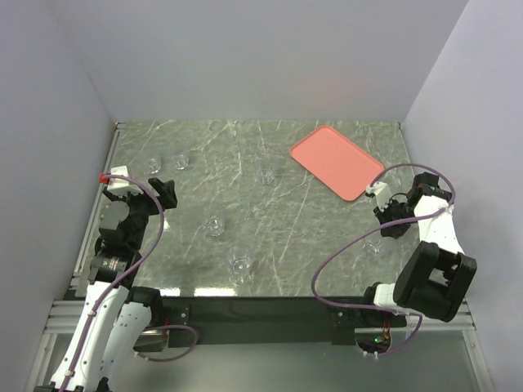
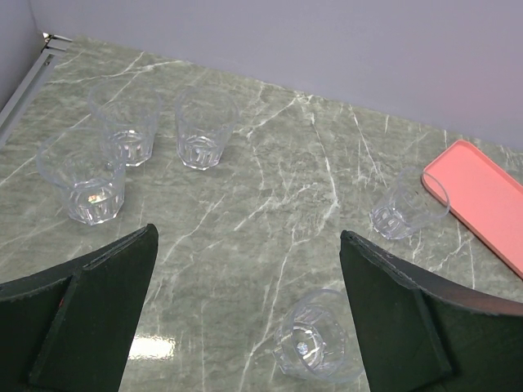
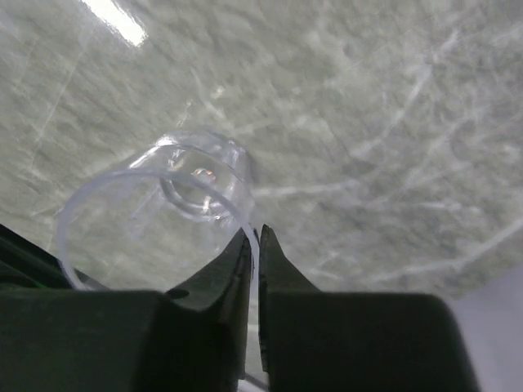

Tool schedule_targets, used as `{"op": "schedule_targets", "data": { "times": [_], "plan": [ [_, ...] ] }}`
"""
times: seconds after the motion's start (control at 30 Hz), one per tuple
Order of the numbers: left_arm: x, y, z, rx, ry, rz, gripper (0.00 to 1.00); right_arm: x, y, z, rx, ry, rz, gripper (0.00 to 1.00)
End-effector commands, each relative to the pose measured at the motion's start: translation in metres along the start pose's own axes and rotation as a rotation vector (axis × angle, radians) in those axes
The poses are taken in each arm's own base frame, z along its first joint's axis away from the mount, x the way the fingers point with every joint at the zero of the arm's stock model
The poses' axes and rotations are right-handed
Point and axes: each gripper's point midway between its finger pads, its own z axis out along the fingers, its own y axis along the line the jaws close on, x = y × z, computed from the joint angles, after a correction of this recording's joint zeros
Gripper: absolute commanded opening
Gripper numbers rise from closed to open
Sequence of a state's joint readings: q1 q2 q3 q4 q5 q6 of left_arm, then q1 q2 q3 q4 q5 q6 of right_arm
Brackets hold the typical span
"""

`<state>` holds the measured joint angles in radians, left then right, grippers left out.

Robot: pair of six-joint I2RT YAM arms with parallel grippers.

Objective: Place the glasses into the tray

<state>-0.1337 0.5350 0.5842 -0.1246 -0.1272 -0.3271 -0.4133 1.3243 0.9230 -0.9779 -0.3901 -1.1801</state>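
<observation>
Several small clear glasses stand on the marble table. In the left wrist view I see three at the far left (image 2: 86, 180) (image 2: 127, 122) (image 2: 203, 126), one near the tray (image 2: 406, 204) and one close below (image 2: 320, 336). The salmon-pink tray (image 1: 337, 161) lies at the back right with nothing in it. My right gripper (image 3: 255, 237) is shut on the rim wall of a glass (image 3: 163, 212), one finger inside and one outside; this glass (image 1: 372, 245) stands on the table's right side. My left gripper (image 2: 247, 237) hangs wide open above the left part of the table, holding nothing.
Grey walls enclose the table at the back and on both sides. Loose glasses stand mid-table (image 1: 214, 225) and near the front edge (image 1: 239, 260). A purple cable (image 1: 343, 253) loops over the table beside the right arm.
</observation>
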Motion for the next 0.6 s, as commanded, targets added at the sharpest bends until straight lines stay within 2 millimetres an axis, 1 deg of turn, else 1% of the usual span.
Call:
{"op": "schedule_targets", "data": {
  "times": [0.0,0.1,0.13,0.23,0.27,0.33,0.37,0.4,0.43,0.47,0.5,0.53,0.57],
  "plan": [
    [-0.019,-0.009,-0.001,0.032,-0.044,0.007,0.99,-0.009,-0.002,-0.002,0.008,-0.051,-0.002,0.00],
    [-0.019,-0.008,-0.001,0.031,-0.043,0.007,0.99,-0.016,-0.001,-0.006,0.001,-0.077,0.008,0.00],
    [-0.017,-0.008,0.000,0.029,-0.039,0.007,0.99,-0.021,0.000,-0.006,-0.008,-0.099,0.017,0.00],
    [-0.017,-0.008,0.001,0.027,-0.038,0.009,0.99,-0.037,-0.004,-0.015,-0.009,-0.147,0.042,0.00],
    [-0.016,-0.008,0.001,0.028,-0.036,0.009,0.99,-0.048,-0.008,-0.020,-0.003,-0.181,0.039,0.00],
    [-0.015,-0.007,0.002,0.024,-0.033,0.011,0.99,-0.061,-0.011,-0.023,-0.001,-0.213,0.080,0.00],
    [-0.014,-0.007,0.003,0.021,-0.029,0.013,0.99,-0.070,-0.016,-0.028,0.011,-0.234,0.088,0.00],
    [-0.014,-0.006,0.003,0.020,-0.029,0.013,0.99,-0.080,-0.016,-0.027,0.000,-0.258,0.094,0.00],
    [-0.013,-0.006,0.003,0.019,-0.026,0.015,0.99,-0.090,-0.019,-0.028,0.013,-0.281,0.130,0.00],
    [-0.013,-0.005,0.004,0.014,-0.026,0.015,0.99,-0.100,-0.024,-0.031,0.030,-0.298,0.140,0.00],
    [-0.012,-0.005,0.004,0.011,-0.022,0.017,0.99,-0.113,-0.028,-0.029,0.041,-0.315,0.126,0.00],
    [-0.011,-0.004,0.005,0.008,-0.018,0.018,0.99,-0.122,-0.030,-0.029,0.051,-0.326,0.180,0.00],
    [-0.011,-0.004,0.006,0.006,-0.016,0.020,0.99,-0.133,-0.038,-0.033,0.083,-0.345,0.206,0.00]
  ]
}}
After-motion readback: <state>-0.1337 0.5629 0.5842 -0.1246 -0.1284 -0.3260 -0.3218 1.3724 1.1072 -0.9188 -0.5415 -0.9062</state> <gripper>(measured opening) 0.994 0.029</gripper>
